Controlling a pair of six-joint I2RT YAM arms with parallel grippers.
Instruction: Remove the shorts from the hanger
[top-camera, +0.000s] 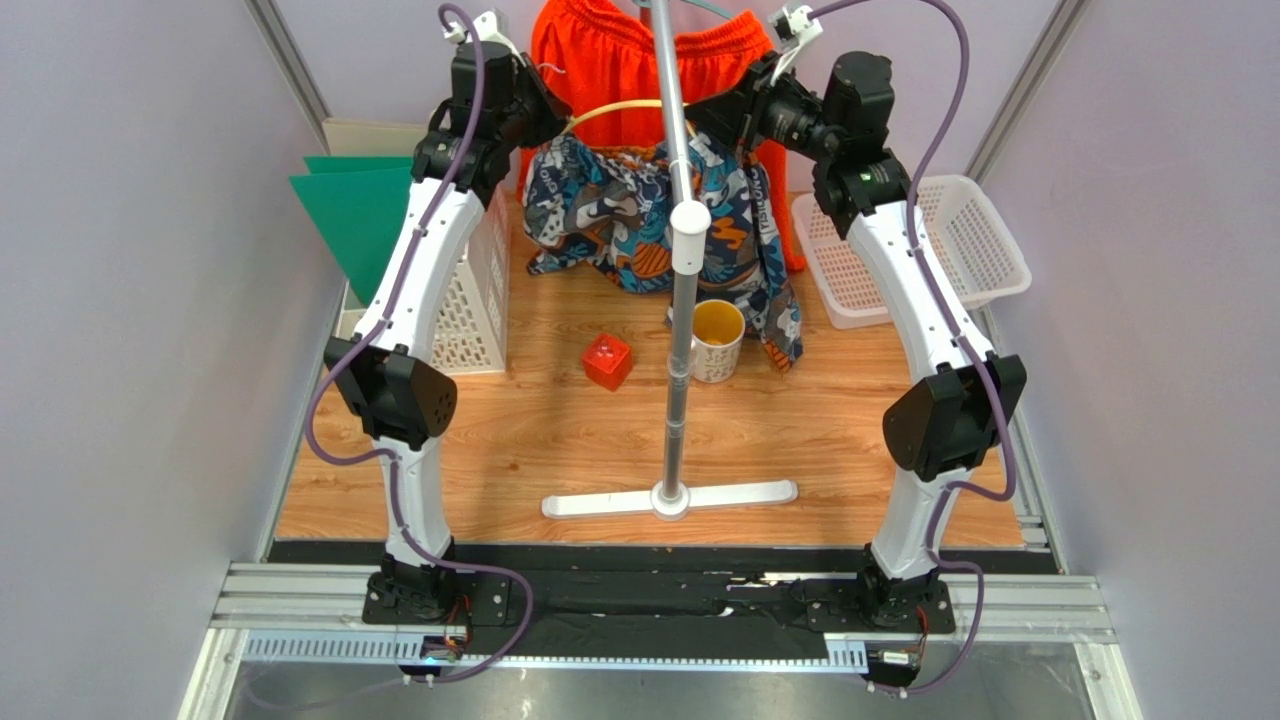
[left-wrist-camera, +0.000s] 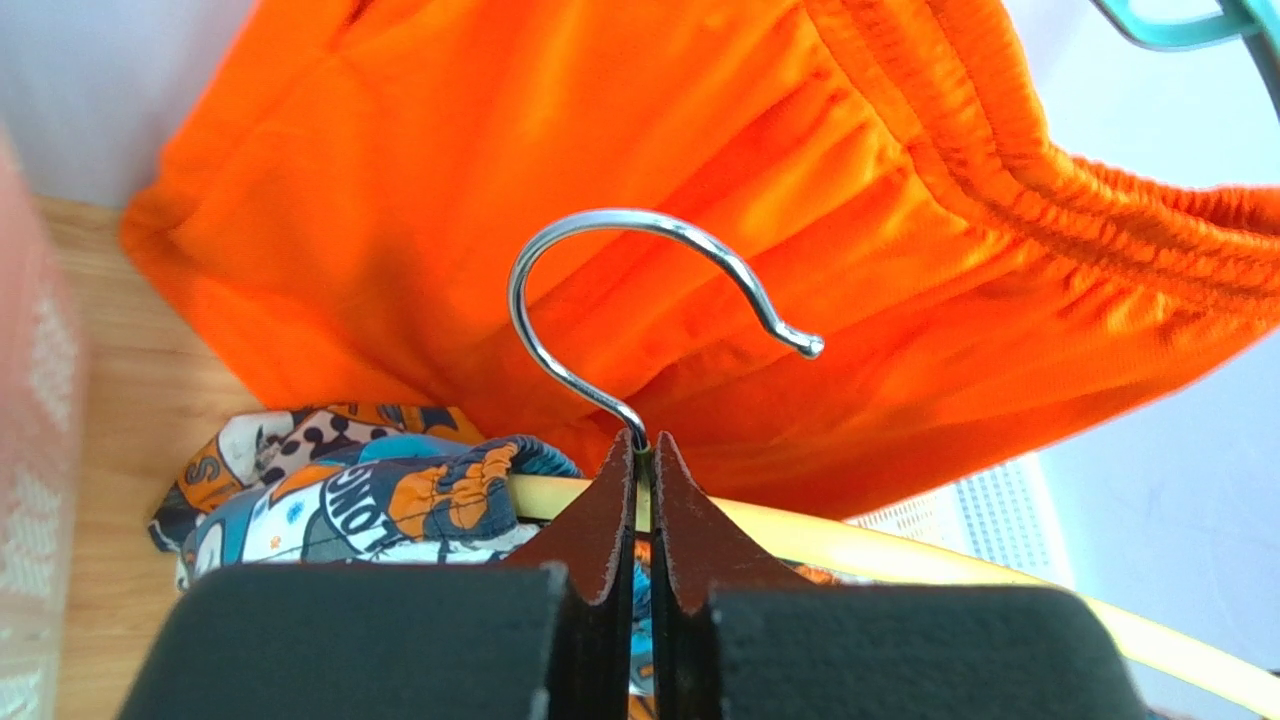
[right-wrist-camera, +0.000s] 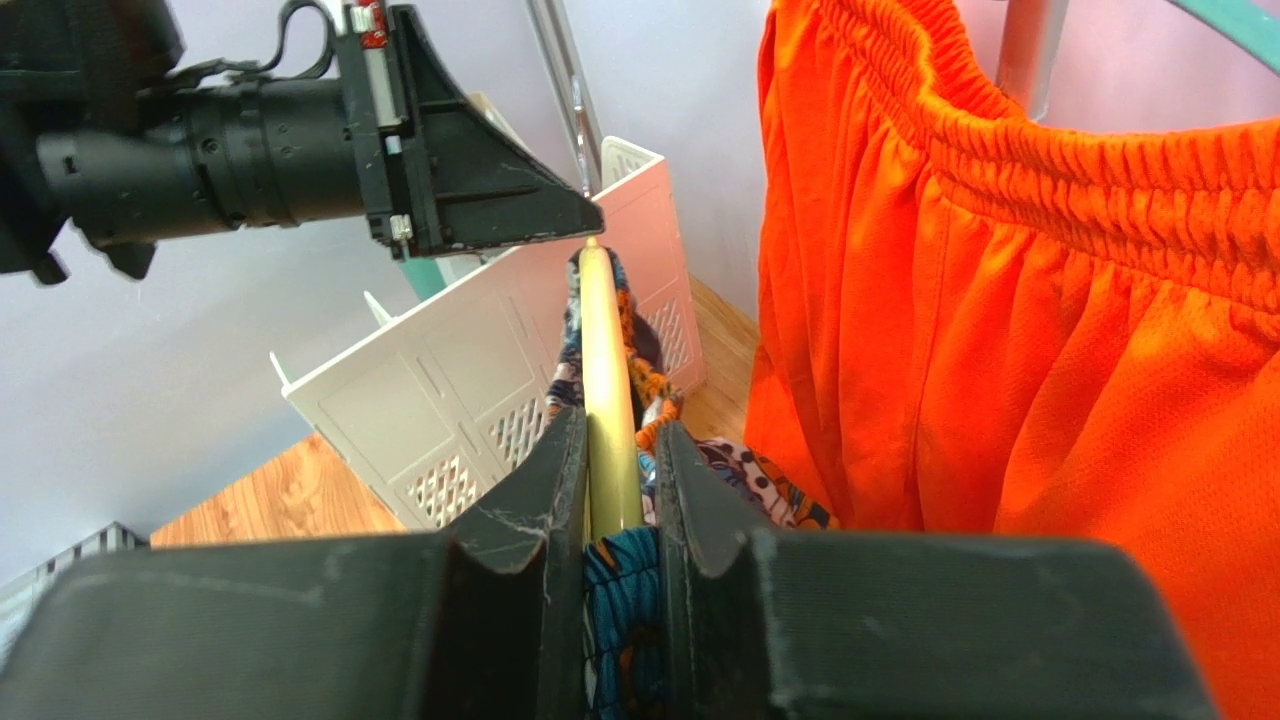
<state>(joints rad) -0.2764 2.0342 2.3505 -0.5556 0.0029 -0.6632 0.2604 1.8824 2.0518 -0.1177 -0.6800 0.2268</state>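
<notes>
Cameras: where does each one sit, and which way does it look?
Top external: above and behind the bases, looking down at the table; both arms show.
Left wrist: on the left arm, looking past the left gripper, shut on the hanger, at the orange shorts.
Right wrist: on the right arm, looking past the right gripper, shut on the hanger, toward the left gripper.
Shared: both wrist views show hanger and orange shorts.

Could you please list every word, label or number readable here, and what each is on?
Nothing can be read with certainty.
Printed shorts: letter-like marks in the pattern, too blurred to read.
Red cube: pale mark on top, too small to read.
Orange shorts, mug: no text visible.
</notes>
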